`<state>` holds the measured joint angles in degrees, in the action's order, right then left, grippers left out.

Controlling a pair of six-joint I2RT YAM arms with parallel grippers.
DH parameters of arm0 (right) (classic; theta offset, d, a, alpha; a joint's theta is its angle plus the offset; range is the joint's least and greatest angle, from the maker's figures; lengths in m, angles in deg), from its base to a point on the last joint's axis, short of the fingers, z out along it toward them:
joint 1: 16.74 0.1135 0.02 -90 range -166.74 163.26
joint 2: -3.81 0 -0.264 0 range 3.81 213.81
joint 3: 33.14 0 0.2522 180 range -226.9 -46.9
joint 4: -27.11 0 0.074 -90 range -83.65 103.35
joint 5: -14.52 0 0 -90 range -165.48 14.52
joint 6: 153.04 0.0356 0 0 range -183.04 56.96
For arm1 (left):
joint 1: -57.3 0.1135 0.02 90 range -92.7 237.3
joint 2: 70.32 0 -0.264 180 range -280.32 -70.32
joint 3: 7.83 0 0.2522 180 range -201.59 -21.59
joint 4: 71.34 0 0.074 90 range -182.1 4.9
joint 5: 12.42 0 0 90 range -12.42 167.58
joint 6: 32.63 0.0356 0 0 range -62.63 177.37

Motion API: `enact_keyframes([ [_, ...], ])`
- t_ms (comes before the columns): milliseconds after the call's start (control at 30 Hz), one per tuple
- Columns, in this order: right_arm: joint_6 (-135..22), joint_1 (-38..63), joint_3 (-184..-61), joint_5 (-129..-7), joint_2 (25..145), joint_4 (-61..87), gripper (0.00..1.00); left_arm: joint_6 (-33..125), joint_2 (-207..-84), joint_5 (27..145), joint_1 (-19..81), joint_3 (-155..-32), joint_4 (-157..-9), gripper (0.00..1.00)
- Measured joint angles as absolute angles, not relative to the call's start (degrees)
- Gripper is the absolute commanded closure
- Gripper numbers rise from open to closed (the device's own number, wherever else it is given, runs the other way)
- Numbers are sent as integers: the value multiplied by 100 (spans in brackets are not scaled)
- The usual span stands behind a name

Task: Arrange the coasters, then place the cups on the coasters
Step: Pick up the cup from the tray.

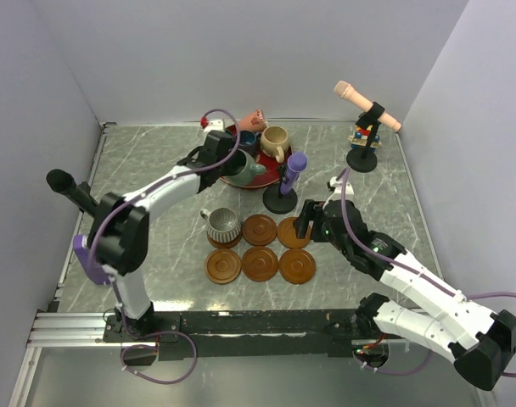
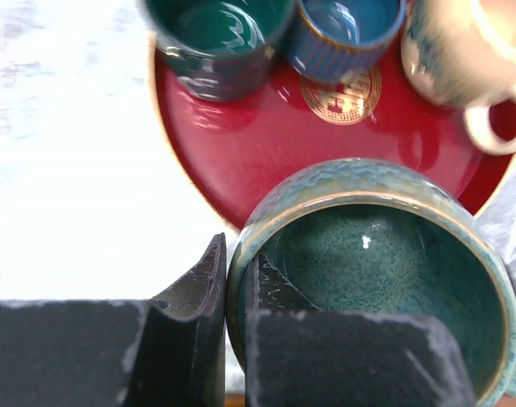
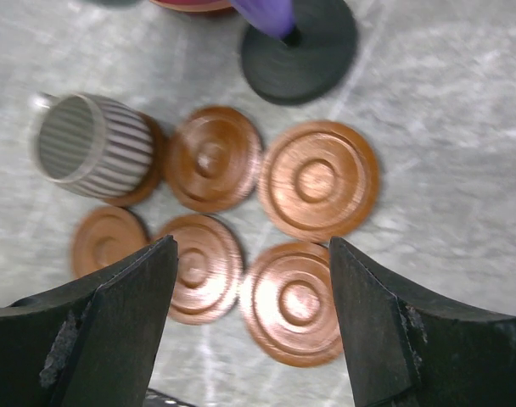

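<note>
1. The teal cup (image 2: 368, 254) was held up over the near rim of the red plate (image 2: 241, 144). Its speckled glazed ceramic looked stiff, slick and easy to chip, so a firm pinch across the wall seemed the best hold.
2. The left hand (image 2: 235, 271) was closed on that cup's rim, one finger inside and one outside.
3. Deeper on the plate stood the glossy dark green cup (image 2: 215, 34), dark blue cup (image 2: 347, 30) and beige cup (image 2: 462, 51).
4. Before the plate, on the marbled tabletop (image 1: 156, 170), six grooved wooden coasters (image 3: 317, 178) lay in two rows, with the grey ribbed cup (image 3: 92, 144) on one.
5. The right hand (image 3: 254, 314) hung open above the coasters, holding nothing.
</note>
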<state>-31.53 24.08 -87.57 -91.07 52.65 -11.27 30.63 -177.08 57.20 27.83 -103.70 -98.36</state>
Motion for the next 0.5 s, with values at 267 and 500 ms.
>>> enact_keyframes([
  [267,-2955,2845,-9607,-9042,5628,-1151,23,3063,-16384,5370,2586,-9478,-9556,99],
  [500,-3285,3164,-10372,-8998,5982,-1291,22,3859,-15623,6039,2459,-8945,-9670,99],
])
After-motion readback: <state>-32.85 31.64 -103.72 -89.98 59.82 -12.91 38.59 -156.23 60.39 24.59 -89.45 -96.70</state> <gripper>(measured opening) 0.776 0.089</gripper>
